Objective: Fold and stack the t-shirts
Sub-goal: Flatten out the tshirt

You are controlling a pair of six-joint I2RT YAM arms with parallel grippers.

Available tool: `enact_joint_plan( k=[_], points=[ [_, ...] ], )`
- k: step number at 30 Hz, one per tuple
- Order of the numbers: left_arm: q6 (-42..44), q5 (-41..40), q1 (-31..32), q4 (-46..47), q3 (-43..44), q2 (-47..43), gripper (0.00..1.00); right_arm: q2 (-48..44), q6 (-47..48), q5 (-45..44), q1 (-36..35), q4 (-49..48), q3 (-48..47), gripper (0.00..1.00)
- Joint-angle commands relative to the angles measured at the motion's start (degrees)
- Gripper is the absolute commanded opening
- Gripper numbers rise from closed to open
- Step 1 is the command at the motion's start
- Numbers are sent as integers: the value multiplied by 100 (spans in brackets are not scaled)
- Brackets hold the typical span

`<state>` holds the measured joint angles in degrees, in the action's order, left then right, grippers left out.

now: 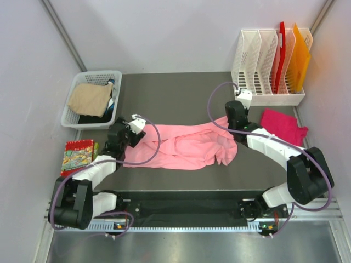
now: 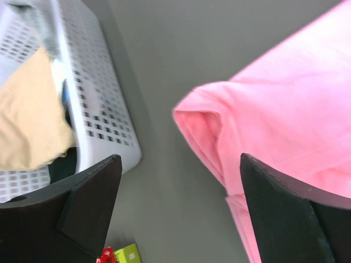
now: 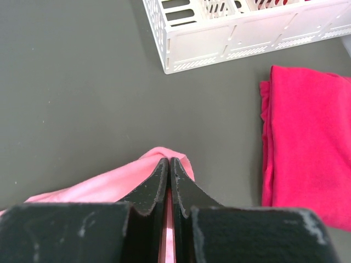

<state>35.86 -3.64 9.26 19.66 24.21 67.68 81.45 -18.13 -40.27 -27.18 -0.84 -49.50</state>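
Shirt [image 1: 186, 145] corner probably hidden inside right end effector [image 3: 169, 161]

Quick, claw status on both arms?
Left claw: open, holding nothing.
Right claw: closed on the salmon-pink t-shirt.

Left arm [image 1: 90, 172] and right arm [image 1: 271, 145] both showing white shells, chunky black joints, looping purple cables [image 1: 158, 139], matte black wedge fingers [image 2: 88, 208].
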Motion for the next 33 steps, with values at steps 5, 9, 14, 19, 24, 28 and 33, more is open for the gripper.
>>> enact_joint_plan(
  k=[5,9,14,19,24,28,33],
  points=[
    [-272,206,-47,-446,224,702,60,-200,20,-77,-138,-188,-16,0],
    [-351,197,-55,-612,409,852,55,-191,20,-86,-147,-197,-16,0],
    [-334,136,-56,-709,515,835,56,-182,29,-86,-182,-206,-16,0],
    [-316,118,-73,-779,532,799,59,-191,46,-112,-191,-206,-16,0],
    [-369,144,-108,-964,734,1088,53,-252,46,-121,-200,-215,10,0],
    [-579,302,-257,-1209,1024,1282,51,-279,55,-121,-209,-232,19,0],
    [-878,855,-486,-1772,1586,1528,48,-279,64,-130,-235,-259,28,0]
  ],
)
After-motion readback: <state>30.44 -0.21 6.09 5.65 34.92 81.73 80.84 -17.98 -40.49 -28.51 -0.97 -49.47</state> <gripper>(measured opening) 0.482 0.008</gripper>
